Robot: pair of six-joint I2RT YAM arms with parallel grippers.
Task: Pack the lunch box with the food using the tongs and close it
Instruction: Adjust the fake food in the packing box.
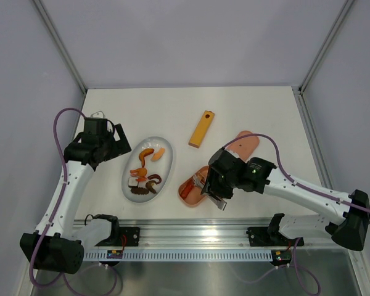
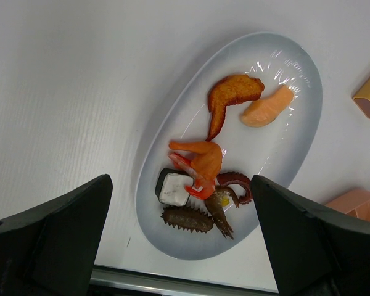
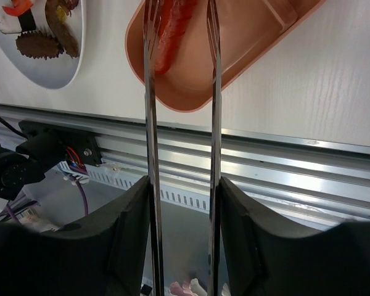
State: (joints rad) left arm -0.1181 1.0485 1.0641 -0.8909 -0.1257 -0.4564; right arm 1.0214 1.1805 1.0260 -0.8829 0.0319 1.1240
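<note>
The pink lunch box [image 1: 194, 184] lies open near the table's front edge, with a red sausage [image 3: 169, 31] in its compartment [image 3: 234, 37]. Its pink lid [image 1: 246, 143] lies apart, behind and to the right. My right gripper [image 1: 213, 185] [image 3: 184, 185] is shut on the silvery tongs [image 3: 150, 123]. The two tong arms stand apart, their tips over the sausage. The rest of the food [image 1: 145, 172] lies on the white oval plate [image 2: 283, 123]: an orange shrimp [image 2: 200, 160], a dark-and-white cube [image 2: 174, 188] and brown pieces [image 2: 186, 219]. My left gripper [image 1: 108, 145] [image 2: 180, 182] hangs open above that plate, holding nothing.
A yellow-orange flat bar [image 1: 201, 129] with a hole lies behind the lunch box. The plate [image 3: 61, 68] sits just left of the box. The aluminium rail [image 3: 265, 166] runs along the table's front edge, below the box.
</note>
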